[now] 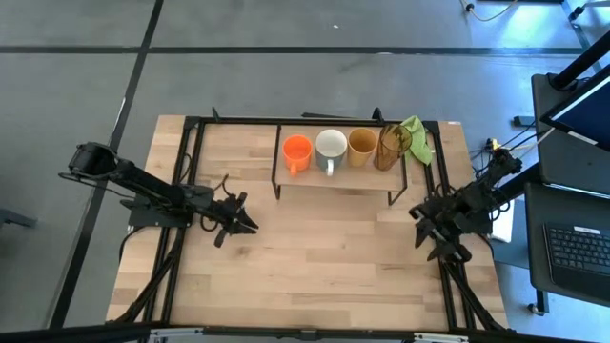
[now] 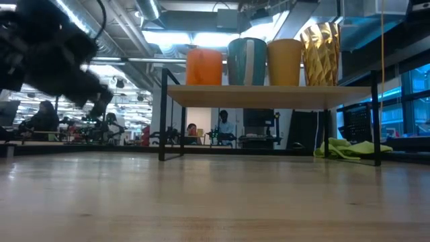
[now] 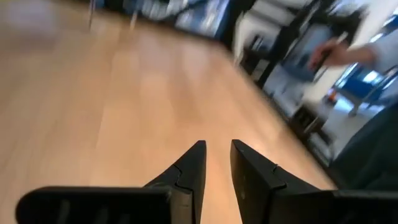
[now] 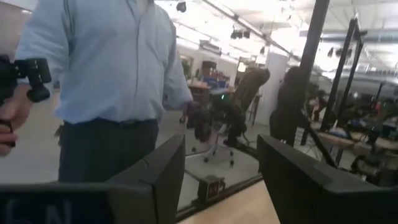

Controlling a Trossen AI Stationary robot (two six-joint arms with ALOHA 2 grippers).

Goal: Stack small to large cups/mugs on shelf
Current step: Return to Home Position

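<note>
1. Orange cup (image 1: 296, 151) stands upright on the shelf (image 1: 348, 178), at the end toward the left arm.
2. Next along the board stands the grey-teal mug (image 1: 331, 147), with its handle toward the front edge. After it come the yellow mug (image 1: 361, 145) and the amber tumbler (image 1: 390, 146).
3. The four stand in one close row. In the low view the tumbler rises highest, and the orange cup is the lowest.
4. A green cloth (image 1: 417, 138) lies crumpled on the table (image 1: 324, 267) at the tumbler's end of the shelf.
5. The left gripper (image 3: 218, 144) hangs over bare wood on the left side of the table, forward of the shelf and well apart from it. Its fingers (image 3: 189, 171) stand nearly together with a narrow gap, and nothing is between them.
6. The right gripper (image 4: 221, 142) sits by the table's right edge, forward of the shelf's right end and apart from the cups. Its fingers (image 4: 158, 174) are half open and hold nothing.
7. The right wrist view looks off the table at a person (image 4: 106, 68) in a light blue shirt and dark trousers. One hand (image 4: 11, 118) holds a dark object.
8. Past the shelf legs in the low view, people sit far off at desks.
</note>
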